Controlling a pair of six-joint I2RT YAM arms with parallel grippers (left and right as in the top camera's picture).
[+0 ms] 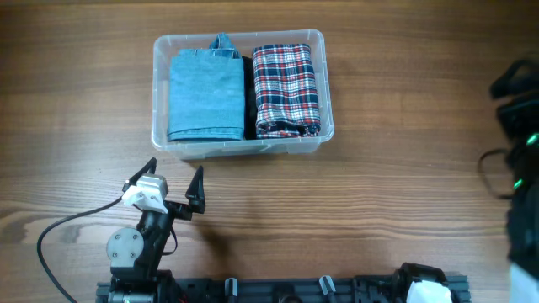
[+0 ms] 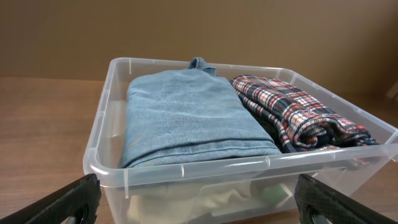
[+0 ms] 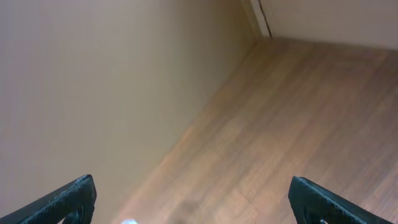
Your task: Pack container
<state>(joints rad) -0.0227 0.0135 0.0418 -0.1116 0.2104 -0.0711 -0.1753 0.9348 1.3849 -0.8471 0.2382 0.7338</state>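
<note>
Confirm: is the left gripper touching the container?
Apart. The overhead view shows a strip of bare table between the fingertips of the open left gripper and the near wall of the container.

- We see a wood-grain table (image 1: 379,194) filling the overhead view.
- We see a folded blue denim piece (image 1: 205,97) on the left.
- Just beside it, on the right, we see a folded plaid piece (image 1: 286,90) in red, white and navy.
- Between them we make out a dark strip of cloth (image 1: 248,93).
- At the right edge we see dark gear (image 1: 518,109) with green lights.
- The right wrist view shows us a plain beige wall (image 3: 93,81).
</note>
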